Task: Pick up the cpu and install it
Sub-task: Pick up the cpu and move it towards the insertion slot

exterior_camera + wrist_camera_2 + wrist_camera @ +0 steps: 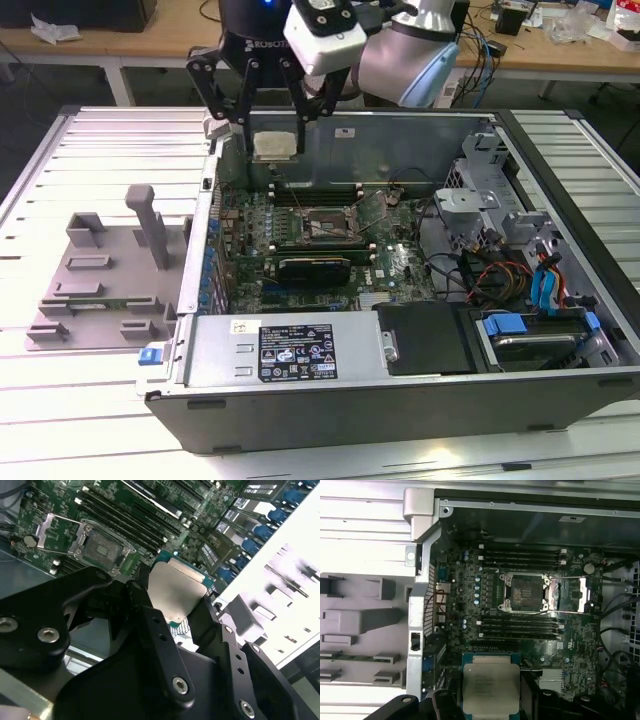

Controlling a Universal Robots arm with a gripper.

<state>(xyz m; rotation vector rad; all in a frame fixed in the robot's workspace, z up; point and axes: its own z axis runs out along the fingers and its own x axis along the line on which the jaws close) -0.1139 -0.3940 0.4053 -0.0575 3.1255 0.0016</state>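
Fingers [144, 607] of the gripper [272, 138] were closed on the cpu [491, 687], held flat, raised and off to one side of the open socket [525, 592]; risk: a tilted or misaligned seating could bend socket pins.

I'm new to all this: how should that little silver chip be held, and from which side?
By its two thin opposite edges, approaching from the metal-top side. The cpu is flat and square, so its straight parallel rims suit a pinch, leaving the underside free to meet the open socket. The hand grips it that way now.
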